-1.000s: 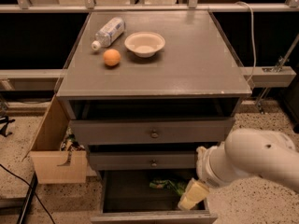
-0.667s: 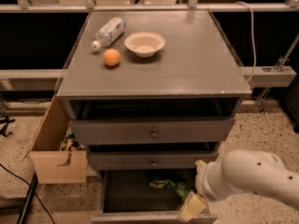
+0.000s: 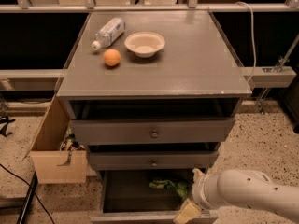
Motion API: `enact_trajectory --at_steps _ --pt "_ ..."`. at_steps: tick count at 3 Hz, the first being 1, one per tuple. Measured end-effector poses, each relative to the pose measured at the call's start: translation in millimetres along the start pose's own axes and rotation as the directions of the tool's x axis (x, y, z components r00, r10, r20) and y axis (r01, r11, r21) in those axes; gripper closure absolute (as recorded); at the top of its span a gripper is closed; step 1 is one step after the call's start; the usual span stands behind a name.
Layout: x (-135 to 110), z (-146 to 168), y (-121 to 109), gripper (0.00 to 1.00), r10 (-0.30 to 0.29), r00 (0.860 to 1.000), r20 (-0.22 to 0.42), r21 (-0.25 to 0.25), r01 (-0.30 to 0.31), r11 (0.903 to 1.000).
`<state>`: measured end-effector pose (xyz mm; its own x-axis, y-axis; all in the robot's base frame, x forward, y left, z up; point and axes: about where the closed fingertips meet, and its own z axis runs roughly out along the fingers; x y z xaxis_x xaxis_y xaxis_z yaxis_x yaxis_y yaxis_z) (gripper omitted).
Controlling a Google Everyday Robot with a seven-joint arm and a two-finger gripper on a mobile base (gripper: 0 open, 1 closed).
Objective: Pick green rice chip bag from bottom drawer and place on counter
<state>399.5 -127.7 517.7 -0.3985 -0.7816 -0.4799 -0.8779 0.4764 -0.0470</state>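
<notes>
Though the green rice chip bag shows pale print and the plastic water bottle wears a label, the writing on both is too small to read. Pulled open, the bottom drawer holds the bag crumpled toward its back right, just up and left of the gripper. That gripper hangs at the drawer's front right corner, over the front rim; it is fully open. Far above it on the counter are the bottle on its side, an orange and an empty white bowl. Well to its left, a cardboard box holds unclear clutter.
</notes>
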Motion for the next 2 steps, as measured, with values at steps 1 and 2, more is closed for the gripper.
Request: enact_trajectory --at_steps 1,2 --pt "0.1 -1.9 1.3 0.0 -0.002 1.0 -0.006 -0.005 0.002 1.0" --pt "5.8 11.2 -3.6 0.0 -0.012 1.0 -0.006 0.017 0.013 0.9998"
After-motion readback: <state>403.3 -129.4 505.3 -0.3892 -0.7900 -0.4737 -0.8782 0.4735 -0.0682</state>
